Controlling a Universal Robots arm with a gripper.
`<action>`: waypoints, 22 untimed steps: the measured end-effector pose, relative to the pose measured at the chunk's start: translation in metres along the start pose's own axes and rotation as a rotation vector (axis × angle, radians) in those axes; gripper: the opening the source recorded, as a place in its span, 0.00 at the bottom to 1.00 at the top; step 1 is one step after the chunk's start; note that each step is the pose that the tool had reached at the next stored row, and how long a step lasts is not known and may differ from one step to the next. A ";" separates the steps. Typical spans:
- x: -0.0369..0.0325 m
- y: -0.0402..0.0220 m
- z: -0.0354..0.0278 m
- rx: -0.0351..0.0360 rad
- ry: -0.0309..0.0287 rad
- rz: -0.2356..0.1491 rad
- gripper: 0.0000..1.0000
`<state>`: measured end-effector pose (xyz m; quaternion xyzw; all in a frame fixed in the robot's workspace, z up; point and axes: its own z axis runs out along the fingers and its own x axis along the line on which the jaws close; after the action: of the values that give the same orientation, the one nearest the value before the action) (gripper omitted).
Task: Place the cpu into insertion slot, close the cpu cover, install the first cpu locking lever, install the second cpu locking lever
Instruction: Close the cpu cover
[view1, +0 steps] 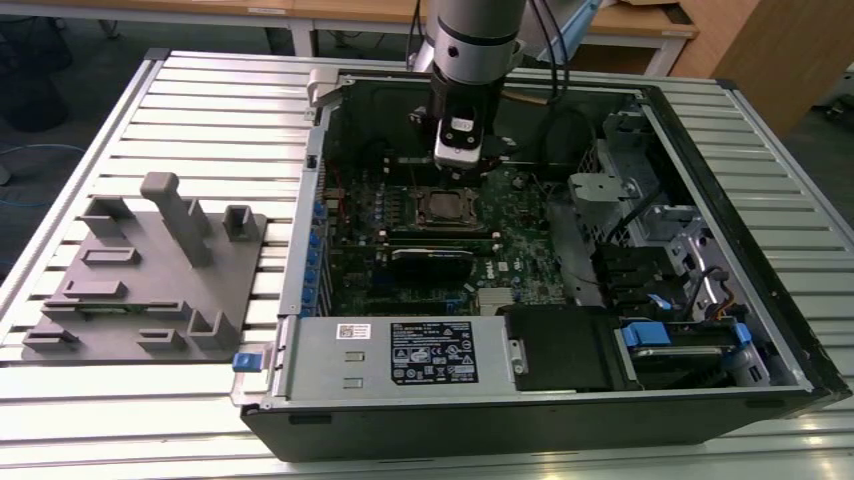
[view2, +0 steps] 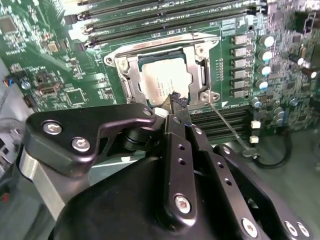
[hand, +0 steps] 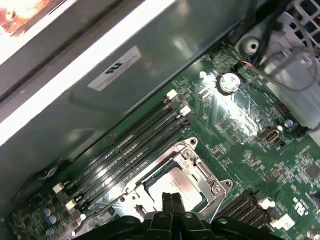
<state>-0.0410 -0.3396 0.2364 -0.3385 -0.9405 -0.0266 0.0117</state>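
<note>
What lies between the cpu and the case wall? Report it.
Long black memory slots, between cpu and case wall, in the first wrist view.

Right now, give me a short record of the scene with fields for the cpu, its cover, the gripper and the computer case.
cpu: seated in the insertion slot, grey top showing
cpu cover: lies flat, framing the cpu
gripper: at the slot's edge, jaws together, nothing seen between them
thin metal lever: slants away from a slot corner, apart from the gripper
computer case: open, on a slatted table
</note>
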 end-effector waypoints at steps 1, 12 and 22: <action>0.0000 0.0000 0.0000 0.0005 0.0006 -0.014 0.11; 0.0000 0.0000 0.0003 0.0073 0.0077 -0.184 0.11; 0.0000 0.0000 0.0006 0.0133 0.0140 -0.333 0.11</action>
<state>-0.0410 -0.3396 0.2358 -0.1777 -0.9837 -0.0243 0.0159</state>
